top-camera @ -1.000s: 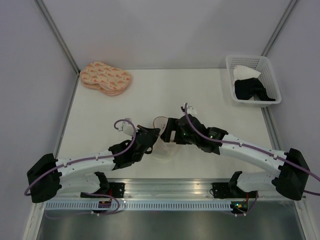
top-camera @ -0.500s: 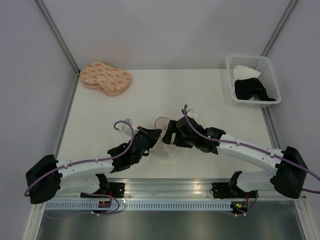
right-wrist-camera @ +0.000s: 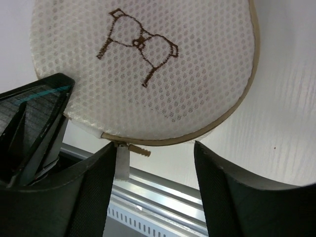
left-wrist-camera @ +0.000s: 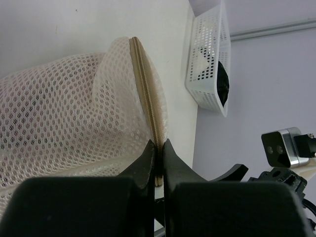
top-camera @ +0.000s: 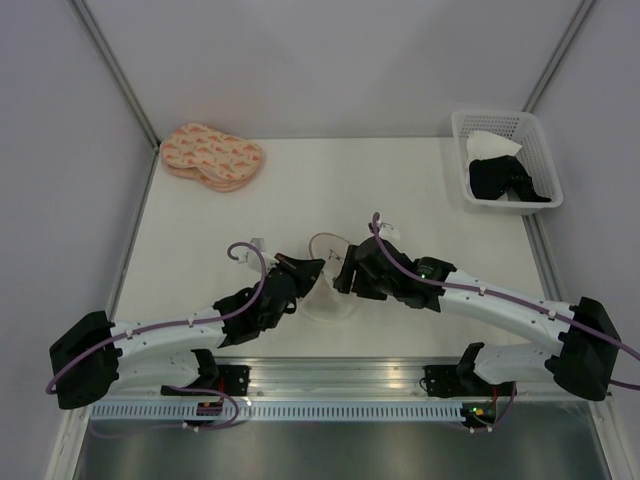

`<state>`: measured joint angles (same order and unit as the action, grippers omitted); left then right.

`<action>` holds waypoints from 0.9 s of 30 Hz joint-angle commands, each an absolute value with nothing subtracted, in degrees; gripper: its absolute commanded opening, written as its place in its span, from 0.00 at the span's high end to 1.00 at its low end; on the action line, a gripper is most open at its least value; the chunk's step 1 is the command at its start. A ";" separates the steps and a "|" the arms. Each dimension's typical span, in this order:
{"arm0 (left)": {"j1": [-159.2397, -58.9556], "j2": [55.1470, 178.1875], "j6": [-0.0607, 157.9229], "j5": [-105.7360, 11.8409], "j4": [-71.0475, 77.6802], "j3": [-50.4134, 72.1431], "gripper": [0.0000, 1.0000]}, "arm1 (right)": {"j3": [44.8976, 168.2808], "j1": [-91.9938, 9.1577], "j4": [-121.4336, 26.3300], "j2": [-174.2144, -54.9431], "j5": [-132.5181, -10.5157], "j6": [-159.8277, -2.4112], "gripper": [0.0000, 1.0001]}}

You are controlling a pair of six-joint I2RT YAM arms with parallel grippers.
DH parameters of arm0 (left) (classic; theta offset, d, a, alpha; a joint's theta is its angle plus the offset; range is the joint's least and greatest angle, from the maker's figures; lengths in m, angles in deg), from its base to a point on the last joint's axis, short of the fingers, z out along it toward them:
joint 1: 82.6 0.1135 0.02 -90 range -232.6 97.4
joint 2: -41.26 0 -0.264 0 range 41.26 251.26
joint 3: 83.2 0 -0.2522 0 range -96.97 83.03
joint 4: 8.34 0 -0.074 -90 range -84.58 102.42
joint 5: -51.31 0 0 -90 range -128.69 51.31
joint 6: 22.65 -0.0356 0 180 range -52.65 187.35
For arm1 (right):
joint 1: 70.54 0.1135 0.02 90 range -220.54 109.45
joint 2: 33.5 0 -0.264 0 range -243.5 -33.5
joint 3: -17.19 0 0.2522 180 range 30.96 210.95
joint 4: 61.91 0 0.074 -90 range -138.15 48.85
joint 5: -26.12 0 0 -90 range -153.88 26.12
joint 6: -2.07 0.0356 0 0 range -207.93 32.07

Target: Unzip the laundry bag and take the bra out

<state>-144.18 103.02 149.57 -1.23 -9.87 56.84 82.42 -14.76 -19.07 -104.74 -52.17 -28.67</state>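
Laundry bag (top-camera: pixel 330 303) sits on the counter (top-camera: pixel 400 190), near-centre and close to the arm bases, between the two end effectors. It is drum-shaped with a white open-weave mesh wall (left-wrist-camera: pixel 59 108). The flat round cream face (right-wrist-camera: pixel 148 64) carries a brown line drawing (right-wrist-camera: pixel 138 42) of a bra and is edged in tan piping. A tan zipper (left-wrist-camera: pixel 145 98) runs along a raised fold of mesh, and its teeth are meshed together along the stretch seen in the left wrist view. Contents cannot be made out through the mesh. Left end effector (left-wrist-camera: pixel 158 148) is clenched on the zipper seam, its fingers (left-wrist-camera: pixel 145 165) pressed together with the tape pinched between them. Right end effector (right-wrist-camera: pixel 155 148) is closing, jaws still partly open at the lower rim of the face. A small metal zipper pull (right-wrist-camera: pixel 122 160) hangs just beside the inner edge of one finger (right-wrist-camera: pixel 89 197), and contact cannot be told. Far right corner: a white lattice basket (top-camera: pixel 538 150) holds a black garment (top-camera: pixel 500 180). Far left: peach pads (top-camera: pixel 210 155), stacked.
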 commanded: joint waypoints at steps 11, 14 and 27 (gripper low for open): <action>-144.21 102.17 147.16 -1.24 -10.93 55.88 0.98 | 84.48 -14.12 -25.21 -107.94 -57.98 -34.76 0.80; -144.30 101.64 147.07 -0.98 -10.40 55.96 0.98 | 84.48 -13.86 -24.95 -107.94 -57.99 -35.11 0.92; -144.12 91.19 140.66 -1.59 -1.88 58.51 0.98 | 81.67 -13.68 -14.49 -104.07 -50.44 -36.69 0.99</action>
